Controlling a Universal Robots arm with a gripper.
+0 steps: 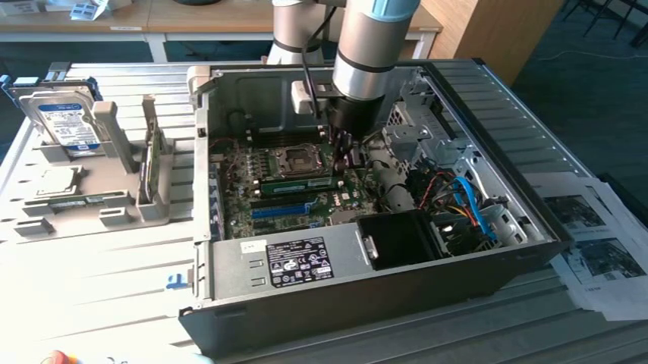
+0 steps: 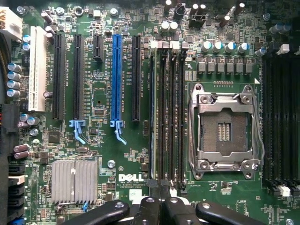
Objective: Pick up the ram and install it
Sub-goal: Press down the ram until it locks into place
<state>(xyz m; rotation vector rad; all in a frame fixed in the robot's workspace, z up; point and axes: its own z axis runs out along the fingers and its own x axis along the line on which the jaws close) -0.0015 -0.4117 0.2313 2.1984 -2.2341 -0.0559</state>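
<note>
Your gripper (image 1: 348,155) hangs inside the open computer case (image 1: 506,144), low over the motherboard (image 1: 243,189), with its two fingers pressed together and pointing straight down. In the wrist view the fingers (image 2: 149,212) meet at the edge of the picture with no gap between them, and nothing is pinched there; the gripper (image 2: 161,206) carries no load.

Right under and just beside the fingertips lies the memory stick (image 1: 299,184), a long green board seated edgewise in the slots next to the processor socket (image 1: 300,158). From the wrist camera you see it from above as a thin pale strip, the memory stick (image 2: 153,112), standing in the slot nearest the blue expansion slot (image 2: 116,79), and running straight away from the fingertips. The processor socket (image 2: 224,131) with its metal frame sits on the other side of that slot group, close to the gripper's line.

Farther from the gripper, on the motherboard, you have a finned heat sink (image 2: 74,180) and a white slot (image 2: 37,68) beyond the black ones.

Outside the case, well apart from the gripper on the exterior view's left, a grey holder tray (image 1: 71,205) carries a hard drive (image 1: 66,121) standing on edge. Printed sheets (image 1: 597,250) lie on the table on the exterior view's right, beside the case.
</note>
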